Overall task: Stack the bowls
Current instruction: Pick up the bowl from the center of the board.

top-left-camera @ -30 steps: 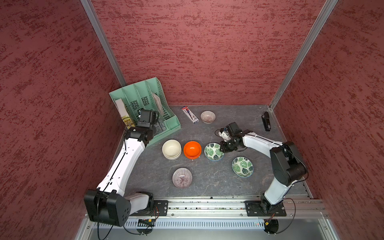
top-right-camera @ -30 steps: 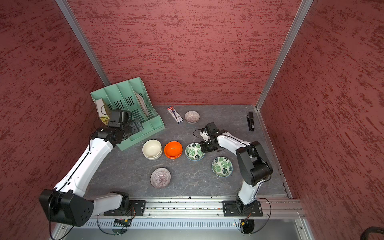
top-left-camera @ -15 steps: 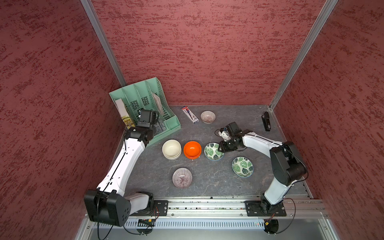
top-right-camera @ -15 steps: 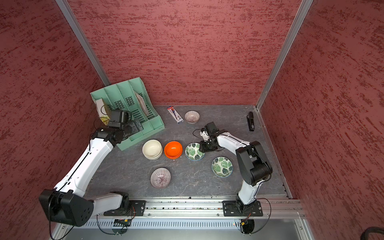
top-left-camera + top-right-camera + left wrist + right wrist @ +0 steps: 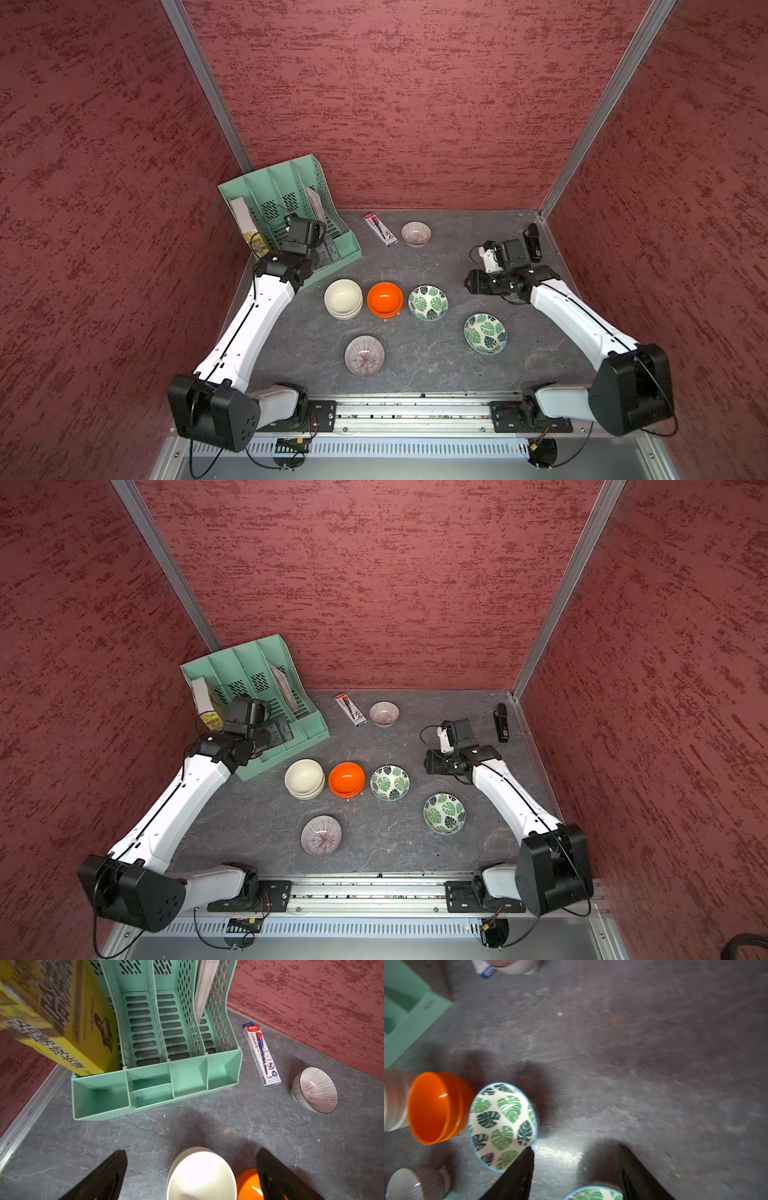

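Bowls point(image 5: 343, 297) in cream nest together, orange bowls point(image 5: 384, 299) likewise; left fingers point(image 5: 104, 1176) and right fingers point(image 5: 519, 1176) spread, empty.

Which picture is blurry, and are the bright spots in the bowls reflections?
Right wrist view: smeared throughout, likely motion blur; a glint in the leaf bowl. Left wrist view: mostly sharp, but the near yellow box is soft and the cream bowl washed out. Both top views: crisp, with a highlight in the orange bowl.
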Controlling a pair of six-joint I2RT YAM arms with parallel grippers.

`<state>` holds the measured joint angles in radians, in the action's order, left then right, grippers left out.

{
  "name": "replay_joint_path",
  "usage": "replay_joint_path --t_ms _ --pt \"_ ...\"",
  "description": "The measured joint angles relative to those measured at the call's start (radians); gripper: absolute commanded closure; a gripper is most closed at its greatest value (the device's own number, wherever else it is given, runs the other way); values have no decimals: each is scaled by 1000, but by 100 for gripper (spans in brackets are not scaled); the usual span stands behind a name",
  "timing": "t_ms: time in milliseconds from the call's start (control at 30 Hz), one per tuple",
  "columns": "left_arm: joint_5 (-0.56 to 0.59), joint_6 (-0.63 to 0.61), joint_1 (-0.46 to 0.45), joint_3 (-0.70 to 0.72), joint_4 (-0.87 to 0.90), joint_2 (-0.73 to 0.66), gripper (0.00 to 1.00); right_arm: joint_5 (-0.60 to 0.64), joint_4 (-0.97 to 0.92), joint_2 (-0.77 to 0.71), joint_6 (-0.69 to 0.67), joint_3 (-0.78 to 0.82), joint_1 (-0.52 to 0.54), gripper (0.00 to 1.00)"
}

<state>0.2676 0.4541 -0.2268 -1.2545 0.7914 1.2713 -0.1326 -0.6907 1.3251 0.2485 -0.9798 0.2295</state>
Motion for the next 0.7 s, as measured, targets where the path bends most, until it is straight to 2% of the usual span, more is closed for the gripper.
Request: replay_joint_path --t_ms 200,400,700 --pt "-13 0 -52 -35 -6 55 0 89 -130 -28 53 71 -12 39" --pt "-44 1 -85 -90 -4 111 0 108 -189 -100 94 127 -30 38" --pt "-73 1 -105 -146 -2 125 0 125 -194 -93 142 146 -47 40"
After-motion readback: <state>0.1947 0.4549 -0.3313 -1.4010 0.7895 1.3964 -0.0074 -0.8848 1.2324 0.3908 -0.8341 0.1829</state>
